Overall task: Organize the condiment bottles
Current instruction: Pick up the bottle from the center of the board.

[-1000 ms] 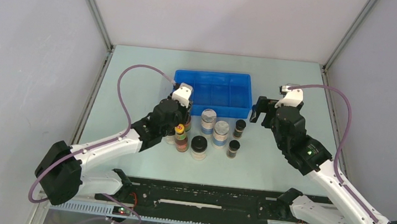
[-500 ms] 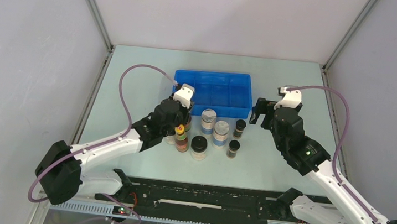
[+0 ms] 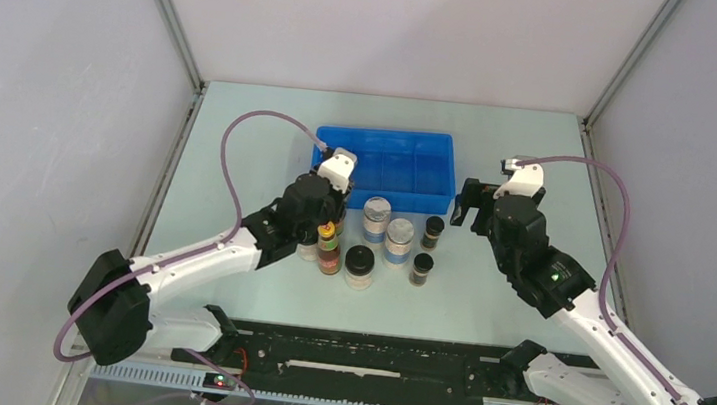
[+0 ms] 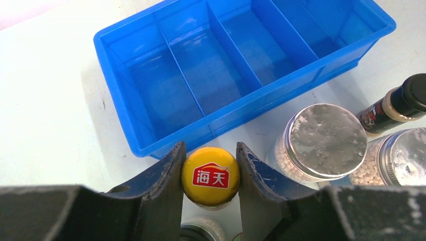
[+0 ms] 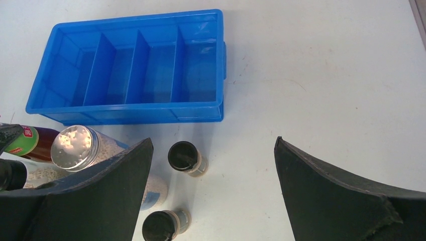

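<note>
My left gripper (image 4: 210, 173) is shut on the yellow cap of a tall red-labelled bottle (image 4: 210, 175), close to the blue tray's near left corner. I cannot tell if the bottle is off the table. A second red-labelled bottle (image 3: 329, 252) stands beside it. Two silver-lidded jars (image 3: 376, 214) (image 3: 399, 239), a black-lidded jar (image 3: 359, 263) and two dark vials (image 3: 433, 230) (image 3: 421, 267) stand to the right. The other black-lidded jar (image 4: 198, 233) is mostly hidden under my left arm. My right gripper (image 5: 213, 191) is open and empty above the vials (image 5: 185, 156).
The blue divided tray (image 3: 385, 180) lies just behind the bottles, its compartments holding nothing. Bare table lies right of the right gripper (image 3: 470, 206) and left of the left arm. Grey walls enclose the table on three sides.
My left gripper has shifted slightly right and toward the tray with the capped bottle between its fingers. The right arm has hardly moved.
</note>
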`<state>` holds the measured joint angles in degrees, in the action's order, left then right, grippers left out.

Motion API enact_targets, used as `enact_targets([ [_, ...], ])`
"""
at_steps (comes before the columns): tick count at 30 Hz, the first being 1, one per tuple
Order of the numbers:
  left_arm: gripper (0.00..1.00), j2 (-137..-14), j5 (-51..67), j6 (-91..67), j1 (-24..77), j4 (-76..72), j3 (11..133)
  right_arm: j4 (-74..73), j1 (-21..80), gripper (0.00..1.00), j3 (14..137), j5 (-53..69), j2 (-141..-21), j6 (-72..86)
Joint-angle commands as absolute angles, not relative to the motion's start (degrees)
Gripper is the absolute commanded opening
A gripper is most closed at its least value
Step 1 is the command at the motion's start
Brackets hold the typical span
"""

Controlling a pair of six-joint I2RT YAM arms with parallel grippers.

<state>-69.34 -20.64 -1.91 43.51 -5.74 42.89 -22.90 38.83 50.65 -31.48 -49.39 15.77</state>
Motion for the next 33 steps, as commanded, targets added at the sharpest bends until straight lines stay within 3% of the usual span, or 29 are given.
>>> enact_targets([
  [1,0.0,-68.2,-21.8,-0.1,44.1,-11.2,49.6,-21.2,39.5,1.0,50.4,-32.8,-48.8,16.6],
  [33,0.0,-64.1,-24.5,1.6,44.2,-2.6,58.4,-20.9,39.5,1.0,50.3,-32.6,-48.4,15.7],
])
